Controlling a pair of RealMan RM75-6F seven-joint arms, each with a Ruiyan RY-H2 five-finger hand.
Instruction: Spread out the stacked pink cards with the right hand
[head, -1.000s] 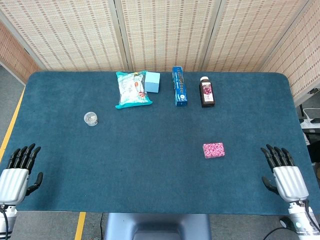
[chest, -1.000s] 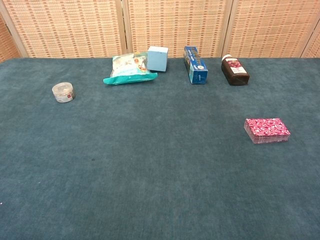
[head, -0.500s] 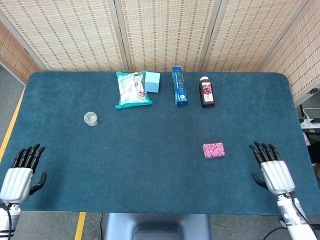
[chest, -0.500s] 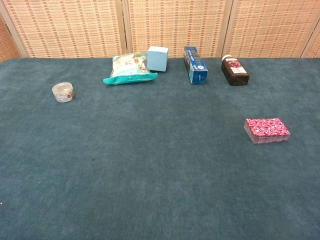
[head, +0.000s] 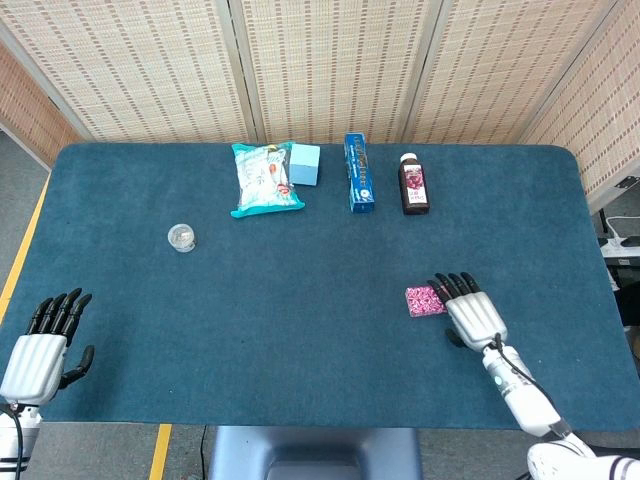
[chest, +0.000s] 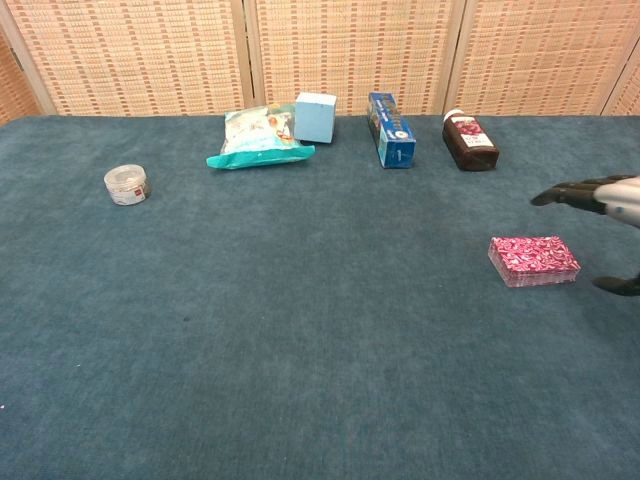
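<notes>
The stacked pink cards lie as one neat block on the blue table cloth, right of centre. My right hand hovers just to the right of the stack, above the cloth, fingers spread and pointing away from me, holding nothing. In the head view its fingertips overlap the stack's right edge; the chest view shows a gap between hand and cards. My left hand rests open at the near left corner of the table, far from the cards.
Along the far side lie a teal snack bag, a light blue cube, a blue box and a dark bottle. A small round tin sits at mid left. The table edge runs close in front.
My right hand has swept left from the table's right edge to just beside the pink cards and now shows in the chest view. The left hand has barely moved.
</notes>
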